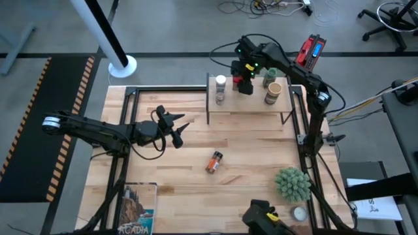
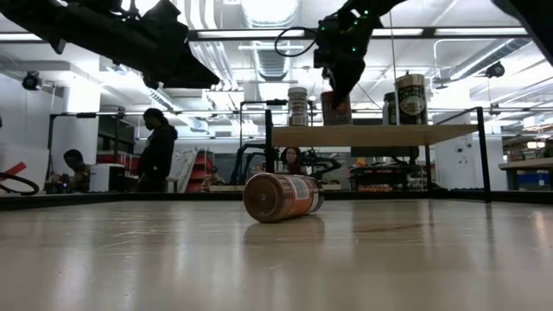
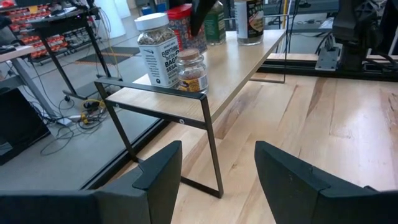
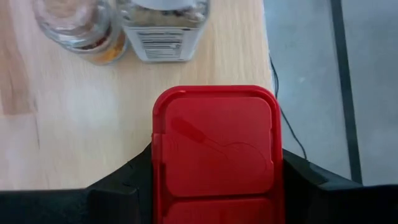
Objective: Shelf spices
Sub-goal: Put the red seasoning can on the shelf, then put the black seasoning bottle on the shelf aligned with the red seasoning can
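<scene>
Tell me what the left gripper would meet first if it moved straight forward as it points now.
Probably the shelf: the open left gripper faces its near dark side panel, with two jars on the board above. Depth is uncertain.

Right gripper [image 1: 245, 83] reaches over the shelf [image 1: 251, 104], jaws closed on the red tin [image 4: 216, 152]. Left gripper [image 1: 181, 128] hovers near the shelf's left end, jaws apart.

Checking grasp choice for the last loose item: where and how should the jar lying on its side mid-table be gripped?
Grip the jar lying on its side across its round body at mid-length, coming straight down, fingers straddling its long axis. It lies flat on the table, apart from everything, so only its sides are free. The open left gripper looks nearest.
</scene>
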